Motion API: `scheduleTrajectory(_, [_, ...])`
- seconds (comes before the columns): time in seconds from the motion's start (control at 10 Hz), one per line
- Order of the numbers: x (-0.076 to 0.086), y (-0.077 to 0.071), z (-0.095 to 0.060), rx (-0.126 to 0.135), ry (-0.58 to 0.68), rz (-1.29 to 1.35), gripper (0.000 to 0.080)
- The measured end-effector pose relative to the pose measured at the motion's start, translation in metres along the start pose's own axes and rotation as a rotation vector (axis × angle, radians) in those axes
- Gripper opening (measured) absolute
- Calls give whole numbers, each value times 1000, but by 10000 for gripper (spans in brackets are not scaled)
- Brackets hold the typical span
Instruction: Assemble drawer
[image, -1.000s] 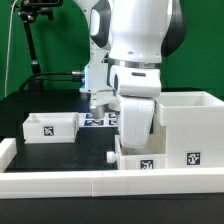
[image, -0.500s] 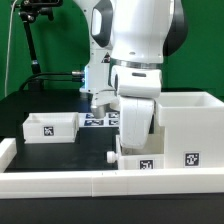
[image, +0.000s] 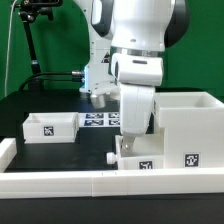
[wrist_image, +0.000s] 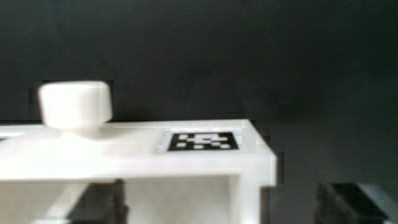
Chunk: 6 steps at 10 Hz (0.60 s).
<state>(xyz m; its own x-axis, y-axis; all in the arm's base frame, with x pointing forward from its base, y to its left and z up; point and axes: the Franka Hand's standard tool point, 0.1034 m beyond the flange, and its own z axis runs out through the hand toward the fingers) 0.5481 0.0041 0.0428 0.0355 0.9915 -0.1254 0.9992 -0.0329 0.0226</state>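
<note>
As hand (wrist_image: 228, 205) gapes, drawer (wrist_image: 143, 160) with knob (wrist_image: 77, 105) lies just ahead.

1. Open stretch of black table (image: 85, 150) between small white box (image: 50, 127) and arm (image: 135, 100).
2. Blocked on the exterior view's right by large white box (image: 185, 118).
3. Hemmed along the table's front by low white rail (image: 100, 182).

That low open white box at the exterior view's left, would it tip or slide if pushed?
The white box sits low and wide, so it would probably slide, not tip. Open and thin-walled, it is likely light yet stiff.
</note>
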Motion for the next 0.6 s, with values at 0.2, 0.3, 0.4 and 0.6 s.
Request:
scheduleTrajectory(0.2, [-15, 4, -22, 4, -16, -11, 633])
scheduleTrajectory(0.3, [-27, 6, -27, 0, -21, -29, 646])
scheduleTrajectory(0.4, [-38, 5, -26, 5, -24, -44, 646])
scheduleTrajectory(0.6, [-52, 4, -23, 12, -21, -58, 649])
